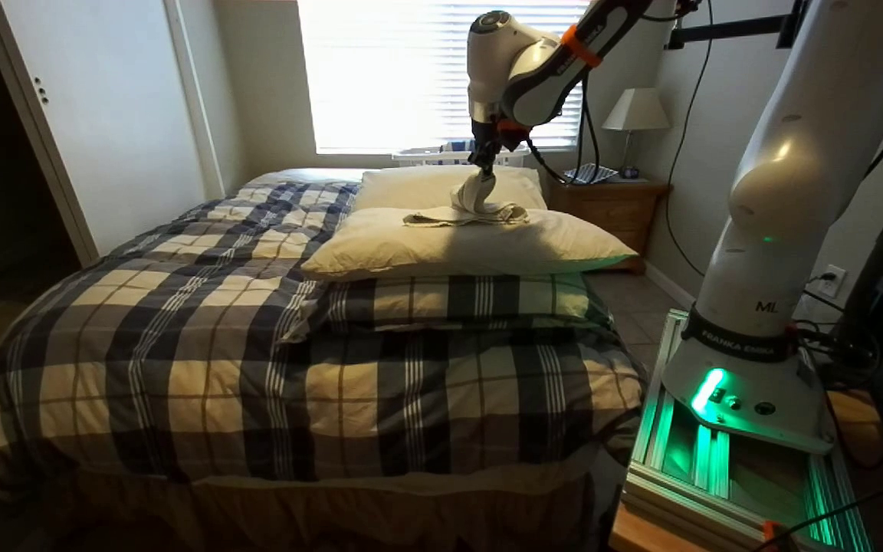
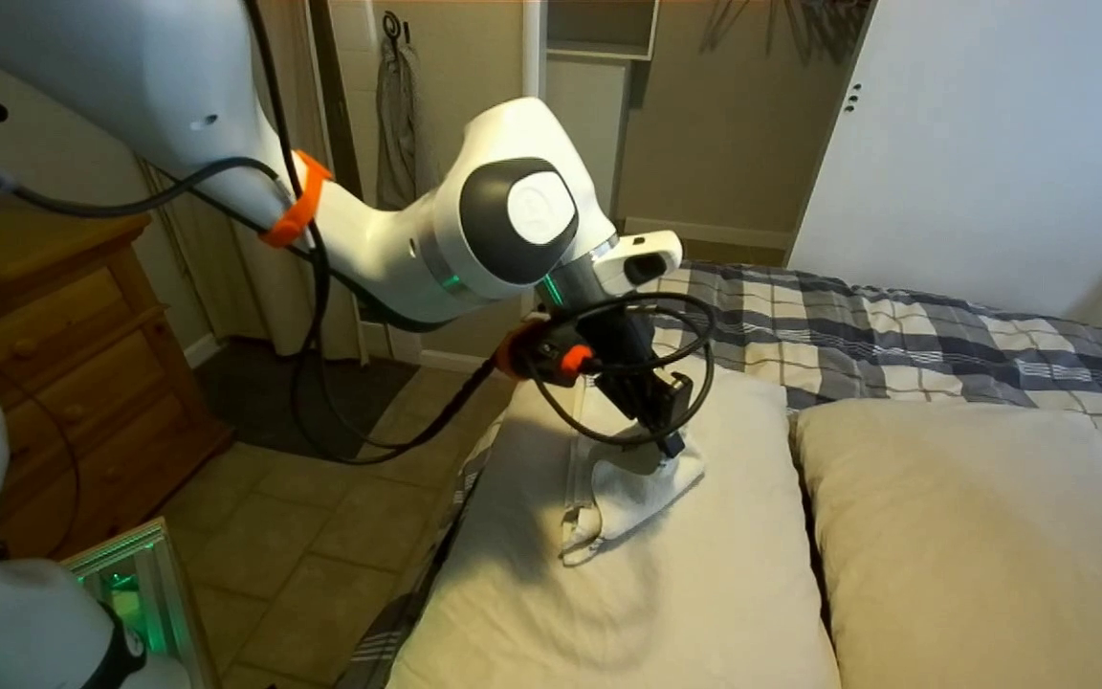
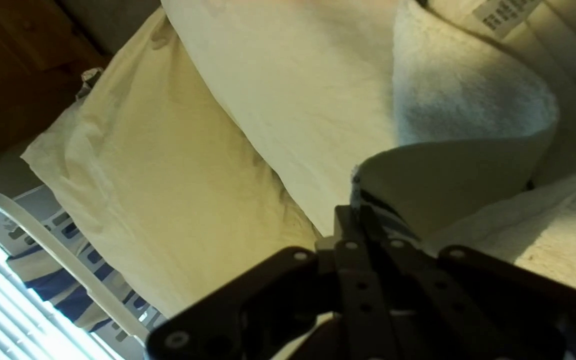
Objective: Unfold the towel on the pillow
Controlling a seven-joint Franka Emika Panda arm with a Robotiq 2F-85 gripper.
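Jaws pinch an edge of the towel [image 1: 472,203]; in an exterior view its folds lie on the pillow [image 1: 426,245] from the jaws' eight o'clock to five, so unfolding probably needs pulling along that line.

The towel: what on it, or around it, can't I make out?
Print on the label: wrist view; too blurred to read, partly cut off by the top edge.
Part of the towel: wrist view; cut off by the right edge.
Pinched bit of towel: wrist view; hidden inside the closed gripper.
Patch of pillow underneath: both exterior views; covered by the towel.
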